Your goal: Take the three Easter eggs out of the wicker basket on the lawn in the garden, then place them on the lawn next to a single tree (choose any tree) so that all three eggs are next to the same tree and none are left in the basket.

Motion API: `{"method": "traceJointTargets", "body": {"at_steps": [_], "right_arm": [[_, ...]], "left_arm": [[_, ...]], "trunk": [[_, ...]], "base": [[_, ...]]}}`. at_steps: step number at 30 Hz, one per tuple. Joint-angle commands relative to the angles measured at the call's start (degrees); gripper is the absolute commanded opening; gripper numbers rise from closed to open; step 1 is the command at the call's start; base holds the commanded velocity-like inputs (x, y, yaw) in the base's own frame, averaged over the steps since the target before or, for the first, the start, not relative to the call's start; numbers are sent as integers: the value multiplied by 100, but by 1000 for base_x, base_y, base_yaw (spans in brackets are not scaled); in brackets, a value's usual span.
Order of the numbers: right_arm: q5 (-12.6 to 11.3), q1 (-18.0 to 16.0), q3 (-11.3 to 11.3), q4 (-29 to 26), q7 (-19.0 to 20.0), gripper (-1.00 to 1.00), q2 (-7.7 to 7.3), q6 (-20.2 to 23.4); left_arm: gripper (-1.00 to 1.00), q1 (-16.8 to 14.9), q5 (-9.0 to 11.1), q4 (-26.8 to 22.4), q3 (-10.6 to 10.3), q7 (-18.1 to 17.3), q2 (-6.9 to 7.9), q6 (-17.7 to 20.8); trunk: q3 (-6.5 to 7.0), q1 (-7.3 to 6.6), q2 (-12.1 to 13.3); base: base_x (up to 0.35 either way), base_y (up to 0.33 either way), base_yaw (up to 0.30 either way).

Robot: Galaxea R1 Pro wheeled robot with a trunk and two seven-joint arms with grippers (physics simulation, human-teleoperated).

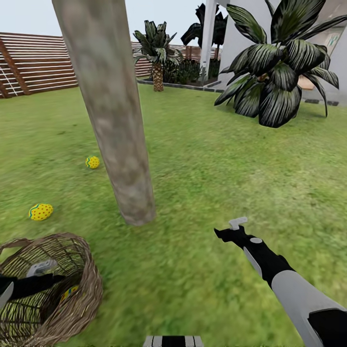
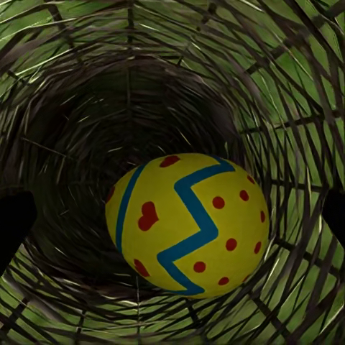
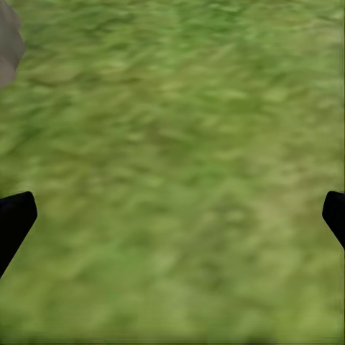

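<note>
My left fingers point(image 1: 46, 272) are down inside the basket point(image 1: 82, 308), spread wide, wicker wall close on every side, and the last egg point(image 2: 188, 224) lies untouched between them on the bottom. Two eggs are out on the grass point(image 1: 207, 168): one point(image 1: 41, 211) just past the rim, another point(image 1: 92, 162) farther on beside the tree trunk point(image 1: 113, 120). Right of the trunk, my right fingers point(image 1: 230, 230) hover spread and empty over open lawn.
</note>
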Motion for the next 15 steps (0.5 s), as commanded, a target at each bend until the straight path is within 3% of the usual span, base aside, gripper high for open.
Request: {"method": "traceJointTargets", "body": {"at_steps": [1, 15], "right_arm": [[-51, -2, 30, -10, 0, 100, -7, 29], [-49, -2, 38, -4, -6, 100, -5, 38]], "left_arm": [[100, -3, -41, -8, 49, -31, -6, 44], [100, -3, -51, -8, 49, -38, -2, 45]], "trunk": [[-27, 1, -4], [-338, 37, -22]], "base": [[0, 0, 0], [0, 0, 0]]}}
